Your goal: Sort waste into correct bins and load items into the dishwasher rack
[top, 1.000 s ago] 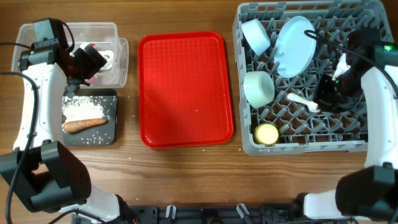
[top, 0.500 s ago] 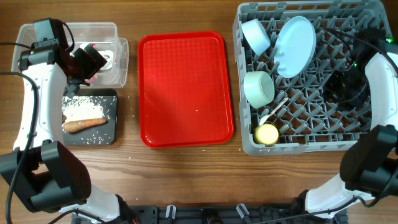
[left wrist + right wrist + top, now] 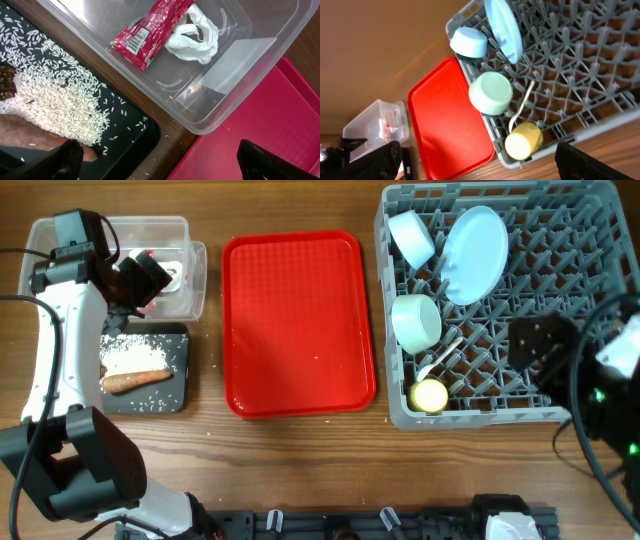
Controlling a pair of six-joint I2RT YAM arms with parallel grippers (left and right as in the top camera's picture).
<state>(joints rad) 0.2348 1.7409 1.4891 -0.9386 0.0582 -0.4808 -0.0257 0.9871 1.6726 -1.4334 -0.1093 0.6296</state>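
The grey dishwasher rack (image 3: 480, 416) holds a pale blue plate (image 3: 473, 255), two bowls (image 3: 411, 238) (image 3: 416, 322), a yellow cup (image 3: 430, 395) and a white spoon (image 3: 440, 358). My right gripper (image 3: 538, 345) hangs open and empty high over the rack's right side. In the clear tub (image 3: 260, 65) lie the red wrapper (image 3: 150, 30) and the crumpled white paper (image 3: 192, 35). Rice (image 3: 55, 95) and a brown sweet potato (image 3: 30, 135) lie in the black tray (image 3: 135, 125). My left gripper (image 3: 162, 162) is open and empty over the tub's edge.
A large red tray (image 3: 298, 320) lies between the bins and the rack, bare. A few rice grains are scattered on the wooden table (image 3: 300, 460) in front of the black tray. The right arm's base stands at the front right.
My right gripper opened and let the spoon drop among the pegs beside the lower bowl. The arm then pulled up and back toward the front right. The left arm stayed still.
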